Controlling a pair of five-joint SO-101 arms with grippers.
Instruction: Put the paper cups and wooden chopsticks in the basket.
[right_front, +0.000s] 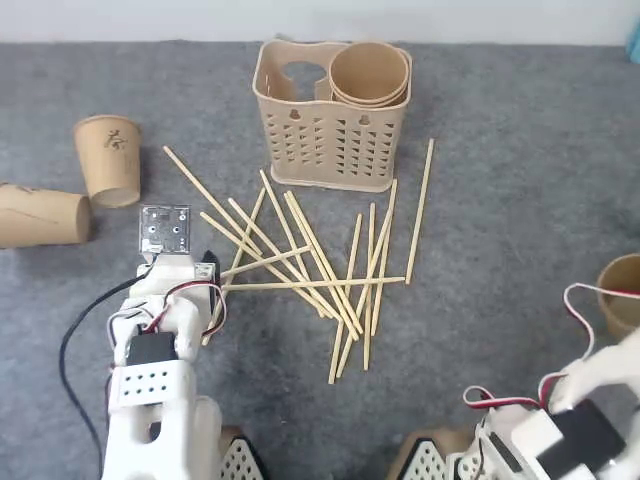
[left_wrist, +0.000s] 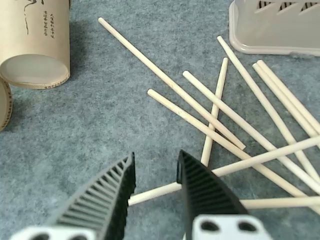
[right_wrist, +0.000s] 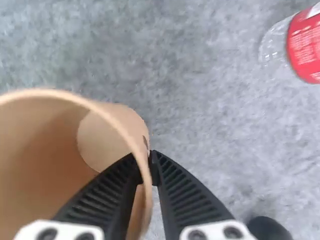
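Pinching paper cup (right_wrist: 45, 165) rim, right claw (right_wrist: 150, 162); left claw (left_wrist: 156, 172) parted over chopstick (left_wrist: 250, 162).

The beige slotted basket (right_front: 330, 135) stood upright at the far side, with nested cups (right_front: 369, 72) in its right compartment. Wooden chopsticks (right_front: 320, 260) lay criss-crossed just in front of it. Off left, one paper cup (right_front: 108, 160) and a second cup (right_front: 40, 215) lay on their sides, close together. Far right, a last cup (right_front: 622, 292) had its rim pinched in the right gripper (right_wrist: 150, 160).
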